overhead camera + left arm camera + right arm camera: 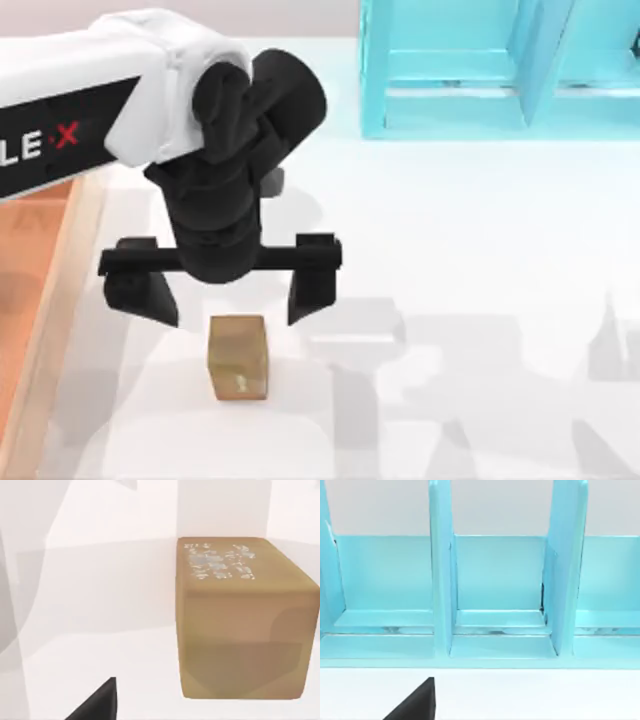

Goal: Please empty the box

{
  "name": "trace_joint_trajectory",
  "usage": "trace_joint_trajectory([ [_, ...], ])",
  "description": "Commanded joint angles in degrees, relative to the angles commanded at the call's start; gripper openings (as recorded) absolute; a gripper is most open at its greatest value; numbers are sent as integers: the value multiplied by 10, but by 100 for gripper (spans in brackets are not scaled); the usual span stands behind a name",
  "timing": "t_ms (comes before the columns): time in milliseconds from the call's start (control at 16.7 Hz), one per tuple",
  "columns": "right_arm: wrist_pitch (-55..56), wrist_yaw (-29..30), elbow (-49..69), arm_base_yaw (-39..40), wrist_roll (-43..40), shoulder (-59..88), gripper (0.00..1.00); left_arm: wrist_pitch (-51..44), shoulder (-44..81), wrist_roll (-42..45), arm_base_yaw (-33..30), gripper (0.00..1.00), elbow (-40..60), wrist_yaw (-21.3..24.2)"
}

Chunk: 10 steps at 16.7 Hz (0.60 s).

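Observation:
The box (52, 310), a wooden tray with an orange-brown floor and a tan rim, lies at the table's left edge. A small tan-gold cube (238, 357) stands on the white table just right of that rim, outside the box. My left gripper (226, 293) hovers over the cube's far side, open, its two black fingers spread wider than the cube and gripping nothing. In the left wrist view the cube (242, 620) sits close by, with one dark fingertip (97, 705) beside it and apart from it.
A turquoise shelf unit (500, 70) stands at the table's back right. The right wrist view faces the shelf's compartments (495, 595), separated by upright dividers, with one dark fingertip (415, 702) of the right arm in the foreground.

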Motion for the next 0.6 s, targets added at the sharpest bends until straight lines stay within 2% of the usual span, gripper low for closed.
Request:
trace_joint_trajectory([
  [240, 0, 0, 0, 0, 0, 0, 100, -14, 12, 38, 37, 100, 22, 0],
  [600, 0, 0, 0, 0, 0, 0, 100, -68, 48, 229, 221, 100, 103, 1],
])
